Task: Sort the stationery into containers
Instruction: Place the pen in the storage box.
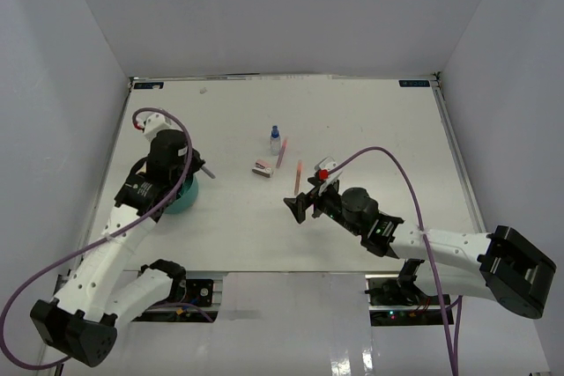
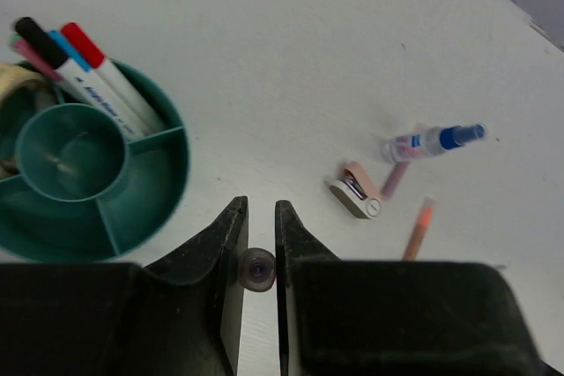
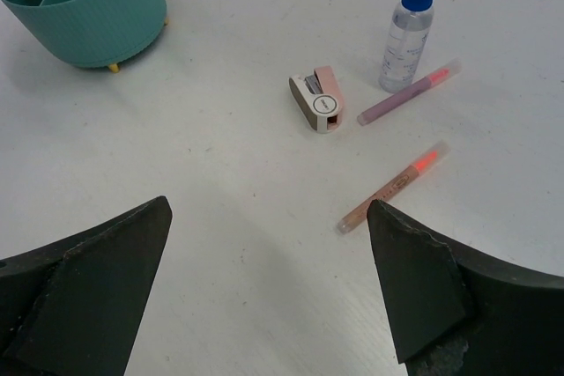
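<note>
Nearest the bases, the right arm stretches low from the lower right of the overhead view toward the middle of the white desk (image 1: 370,121). The right gripper (image 3: 269,209) has its fingers spread wide and holds nothing, which reads as lining up for a pick. Just beyond it, right of centre in its wrist view, lies an orange-tipped pen (image 3: 392,187), flat and apart from the rest, probably the next target. At mid-left of the overhead view sits the round teal organiser (image 2: 154,209), with a centre cup ringed by wedge compartments. One wedge already holds capped markers (image 2: 97,85) in black, blue and red, leaning on the rim, so part of the sorting looks done. The left arm folds up from the lower left, its wrist above the organiser. The left gripper (image 2: 260,207) points more sideways than down, high beside the organiser, its fingers drawn to a narrow slit with a slim pen between them. Further out, loose near the desk's centre, are a small pink-and-white block (image 3: 317,103), perhaps a mini stapler, a purple pen (image 3: 408,92), and a clear blue-capped bottle (image 3: 408,33) standing upright touching that pen. All are unsorted.
</note>
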Tool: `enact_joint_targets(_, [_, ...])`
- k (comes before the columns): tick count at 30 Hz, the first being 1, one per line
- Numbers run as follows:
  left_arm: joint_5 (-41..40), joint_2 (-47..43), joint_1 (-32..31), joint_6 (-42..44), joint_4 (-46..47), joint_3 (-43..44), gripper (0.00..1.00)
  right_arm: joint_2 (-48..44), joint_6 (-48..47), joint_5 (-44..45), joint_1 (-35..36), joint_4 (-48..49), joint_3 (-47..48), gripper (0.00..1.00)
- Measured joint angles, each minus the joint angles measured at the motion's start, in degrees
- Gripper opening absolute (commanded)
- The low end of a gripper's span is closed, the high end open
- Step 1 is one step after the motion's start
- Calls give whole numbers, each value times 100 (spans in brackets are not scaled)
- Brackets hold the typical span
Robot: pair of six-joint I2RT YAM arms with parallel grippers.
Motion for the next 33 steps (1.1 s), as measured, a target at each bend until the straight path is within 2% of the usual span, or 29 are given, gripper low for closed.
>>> enact_joint_targets(8, [-750, -221, 944, 544, -490, -289, 2, 68, 2, 61, 0, -33, 0, 98])
enact_joint_targets(16, [-767, -520, 1932, 977, -240, -988, 3, 105, 7, 111, 0, -66, 0, 98])
enact_joint_targets(21, [-721, -699, 2114, 1067, 68, -1283, 5, 142, 4, 153, 0, -122, 0, 98])
enact_joint_targets(30, [-656, -861, 2151, 1143, 402, -1375, 32, 286, 33, 431, 0, -273, 2, 98])
enact_joint_targets(33, [-640, -857, 2153, 1156, 481, -1427, 36, 380, 129, 710, 0, -404, 17, 98])
